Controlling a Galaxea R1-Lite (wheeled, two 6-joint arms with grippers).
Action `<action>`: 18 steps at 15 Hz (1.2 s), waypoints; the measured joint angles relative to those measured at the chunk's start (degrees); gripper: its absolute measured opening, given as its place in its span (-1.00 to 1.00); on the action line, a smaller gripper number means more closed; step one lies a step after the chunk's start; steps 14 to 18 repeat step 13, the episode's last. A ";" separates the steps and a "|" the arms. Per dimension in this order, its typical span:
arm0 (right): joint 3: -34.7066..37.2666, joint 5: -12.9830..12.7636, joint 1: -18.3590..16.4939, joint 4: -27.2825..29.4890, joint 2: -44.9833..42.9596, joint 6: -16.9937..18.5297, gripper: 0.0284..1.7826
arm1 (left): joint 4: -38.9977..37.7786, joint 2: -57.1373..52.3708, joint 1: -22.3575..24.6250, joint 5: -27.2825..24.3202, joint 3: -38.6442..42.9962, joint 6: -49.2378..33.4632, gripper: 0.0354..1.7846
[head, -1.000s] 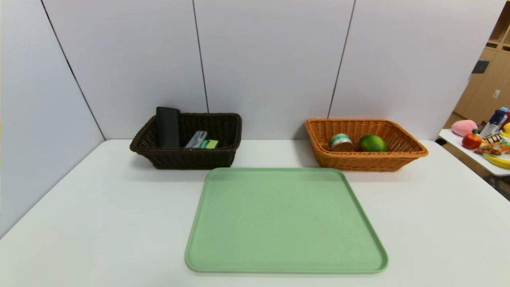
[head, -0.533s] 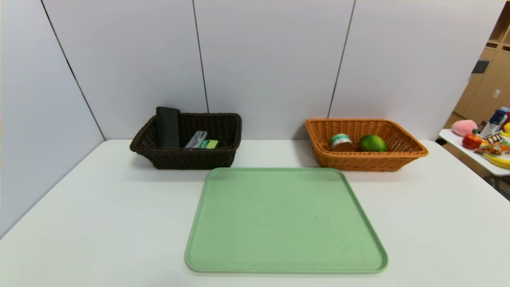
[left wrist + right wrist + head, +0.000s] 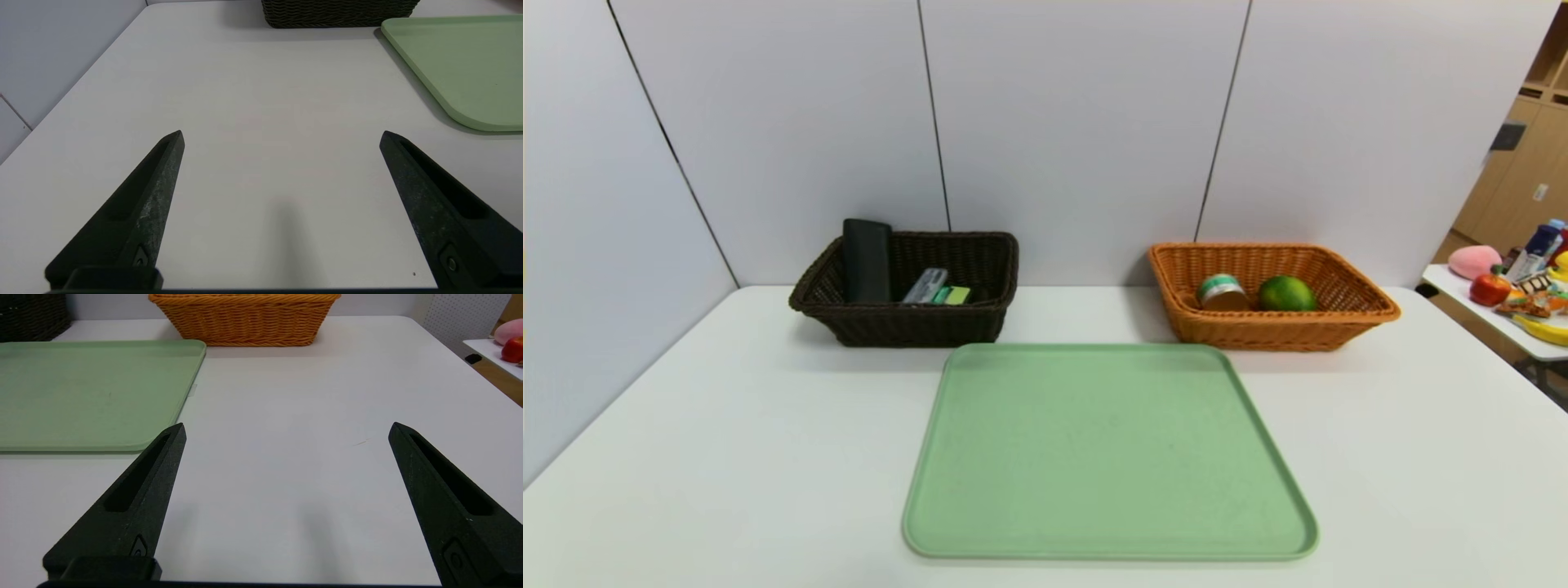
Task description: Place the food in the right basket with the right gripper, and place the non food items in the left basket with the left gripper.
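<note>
The orange basket (image 3: pixel 1372 309) at the back right holds the green lime (image 3: pixel 1286 293) and the tin can (image 3: pixel 1222 291). The dark brown basket (image 3: pixel 898 325) at the back left holds the black pouch (image 3: pixel 866 260) standing on end, the clear-grey cutlery case (image 3: pixel 925 286) and the pump bottle's light green label (image 3: pixel 956 295). Neither arm shows in the head view. My left gripper (image 3: pixel 281 134) is open and empty over bare table left of the tray. My right gripper (image 3: pixel 287 426) is open and empty over bare table right of the tray.
An empty green tray (image 3: pixel 1109 451) lies in the middle of the white table (image 3: pixel 727 457). A side table (image 3: pixel 1494 322) at the far right holds fruit and packets. Grey wall panels stand behind and to the left.
</note>
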 joint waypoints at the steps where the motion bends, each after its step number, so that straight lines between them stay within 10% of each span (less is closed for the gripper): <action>1: 0.11 -0.05 0.00 -0.02 0.00 0.00 0.92 | 0.00 0.01 0.01 0.00 0.00 0.00 0.89; 18: 0.11 0.04 0.00 -0.02 0.02 -0.07 0.92 | 0.00 0.04 0.00 0.02 0.00 0.07 0.89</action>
